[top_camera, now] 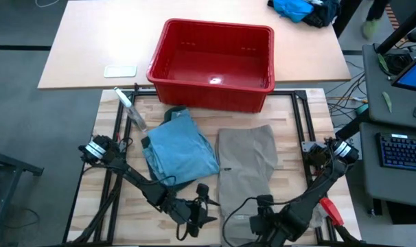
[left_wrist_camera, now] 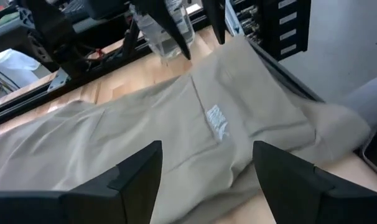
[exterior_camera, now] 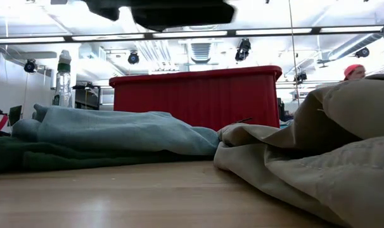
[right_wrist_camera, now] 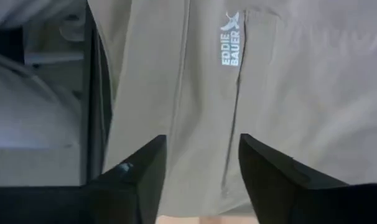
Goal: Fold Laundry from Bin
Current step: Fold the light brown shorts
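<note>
Laundry lies spread on the pale wooden table point(top_camera: 290, 116) just in front of the bright red rectangular plastic bin point(top_camera: 213, 63), which holds none of it. Nearest the arms is a khaki-taupe soft garment point(top_camera: 246, 168), laid lengthwise with its near end at the table's front edge; its small white brand lettering point(right_wrist_camera: 231, 46) shows in the right wrist view. Just beside it, toward the left arm, a folded light blue denim piece point(top_camera: 182, 147) rests on top of a dark green piece point(top_camera: 148, 144), whose edge peeks out beneath it.

At the front edge, the left gripper point(top_camera: 202, 209) sits beside the khaki garment's near corner, its fingers point(left_wrist_camera: 135, 177) spread apart and holding nothing. The right gripper point(top_camera: 252, 223) is over that garment's near end, its fingers point(right_wrist_camera: 142, 168) likewise parted above the cloth and gripping nothing.

A clear plastic bottle point(top_camera: 129, 108) stands by the bin's left front corner. Farther back, a bright blue cloth heap point(top_camera: 294, 9) sits at the far table's corner.
</note>
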### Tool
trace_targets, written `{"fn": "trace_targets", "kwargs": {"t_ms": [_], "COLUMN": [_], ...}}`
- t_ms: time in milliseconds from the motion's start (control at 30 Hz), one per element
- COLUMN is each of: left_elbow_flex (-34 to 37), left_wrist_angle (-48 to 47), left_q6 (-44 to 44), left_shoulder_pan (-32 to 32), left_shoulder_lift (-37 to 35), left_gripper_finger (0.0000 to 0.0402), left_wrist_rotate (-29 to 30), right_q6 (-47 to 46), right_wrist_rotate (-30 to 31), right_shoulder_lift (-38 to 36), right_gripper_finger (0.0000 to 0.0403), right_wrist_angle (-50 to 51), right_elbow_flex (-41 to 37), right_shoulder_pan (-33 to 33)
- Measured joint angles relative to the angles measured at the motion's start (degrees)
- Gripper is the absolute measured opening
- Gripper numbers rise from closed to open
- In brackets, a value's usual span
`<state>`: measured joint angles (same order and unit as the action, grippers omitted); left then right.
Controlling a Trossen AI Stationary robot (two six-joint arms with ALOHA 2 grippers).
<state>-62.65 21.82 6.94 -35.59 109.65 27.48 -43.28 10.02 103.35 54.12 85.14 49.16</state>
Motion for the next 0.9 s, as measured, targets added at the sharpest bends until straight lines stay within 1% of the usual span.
{"fn": "trace_targets", "kwargs": {"t_ms": [67, 167, 267, 367, 533, 700, 900], "left_elbow_flex": [-2.62, -7.72, -13.11, -16.64, -18.0, -17.13, -18.1], "left_wrist_angle": [-0.95, -5.58, -10.67, -14.48, -23.27, -22.74, -22.7], "left_q6": [0.42, 1.56, 2.43, 2.8, 1.9, 2.54, 3.45], "left_shoulder_pan": [0.01, 0.01, 0.01, 0.07, 0.92, 1.0, 0.89], "left_shoulder_lift": [2.14, 5.85, 9.0, 11.06, 11.95, 14.06, 16.16], "left_gripper_finger": [0.0233, 0.0233, 0.0233, 0.0228, 0.0218, 0.0214, 0.0214], "left_wrist_rotate": [-0.15, -0.87, -2.48, -3.03, -3.05, -2.2, 2.26], "right_q6": [-2.71, -5.69, -8.02, -9.88, -10.57, -9.62, -8.1], "right_wrist_rotate": [0.06, -0.02, -0.04, 0.01, -0.02, 0.03, 0.46], "right_shoulder_lift": [0.0, 0.23, 1.2, 2.94, 6.5, 9.58, 11.31], "right_gripper_finger": [0.0201, 0.0215, 0.0222, 0.0224, 0.0224, 0.0232, 0.0249], "right_wrist_angle": [-0.1, -0.5, -0.65, -0.91, -0.92, -1.14, -1.32], "right_elbow_flex": [0.0, 0.0, 0.0, -0.01, -0.02, -0.02, -0.02], "right_shoulder_pan": [1.19, 3.31, 5.4, 7.15, 8.64, 8.86, 8.3]}}
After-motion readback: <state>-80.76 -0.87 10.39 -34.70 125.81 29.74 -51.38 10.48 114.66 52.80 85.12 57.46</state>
